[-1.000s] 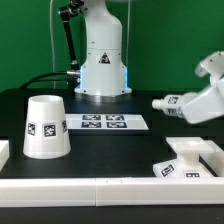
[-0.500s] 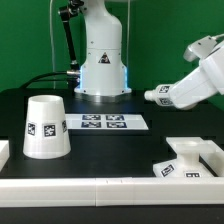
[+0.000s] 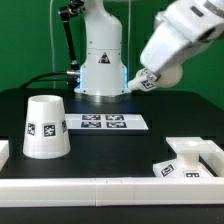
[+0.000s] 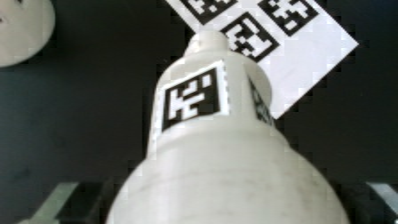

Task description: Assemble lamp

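Note:
My gripper is shut on the white bulb and holds it high in the air, right of the robot's pedestal in the exterior view. In the wrist view the bulb fills the middle, tag up, between my fingers. The tapered shade stands mouth down on the black table at the exterior view's left; its edge shows in the wrist view. The flat square base lies at the front right, far below the gripper.
The marker board lies flat mid-table in front of the robot's pedestal; it also shows in the wrist view. A white rim runs along the table's front edge.
The gripper has risen and swung toward the exterior view's left, carrying the bulb from low at the right edge to high near the pedestal. Shade and base have not moved.

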`<act>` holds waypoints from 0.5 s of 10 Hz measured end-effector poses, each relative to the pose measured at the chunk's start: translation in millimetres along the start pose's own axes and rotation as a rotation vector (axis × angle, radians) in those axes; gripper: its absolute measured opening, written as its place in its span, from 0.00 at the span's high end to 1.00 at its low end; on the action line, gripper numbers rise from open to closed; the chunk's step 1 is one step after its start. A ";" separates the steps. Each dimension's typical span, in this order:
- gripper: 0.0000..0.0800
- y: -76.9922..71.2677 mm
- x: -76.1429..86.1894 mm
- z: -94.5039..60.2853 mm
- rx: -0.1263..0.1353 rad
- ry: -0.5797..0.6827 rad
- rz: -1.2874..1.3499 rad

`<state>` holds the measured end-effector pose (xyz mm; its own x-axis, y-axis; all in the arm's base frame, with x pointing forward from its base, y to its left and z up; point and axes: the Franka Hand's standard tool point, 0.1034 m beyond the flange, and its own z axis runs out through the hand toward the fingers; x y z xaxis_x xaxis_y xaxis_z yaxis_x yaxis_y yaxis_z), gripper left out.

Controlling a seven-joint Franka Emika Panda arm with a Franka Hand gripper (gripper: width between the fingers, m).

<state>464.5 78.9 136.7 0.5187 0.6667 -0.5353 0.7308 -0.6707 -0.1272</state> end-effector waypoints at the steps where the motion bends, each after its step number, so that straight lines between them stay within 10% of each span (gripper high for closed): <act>1: 0.28 3.7 2.1 -1.5 -0.013 0.086 0.006; 5: 0.28 25.7 -15.1 -20.3 -0.025 0.259 0.005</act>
<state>484.4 58.1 158.4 0.6167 0.7264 -0.3035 0.7366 -0.6684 -0.1029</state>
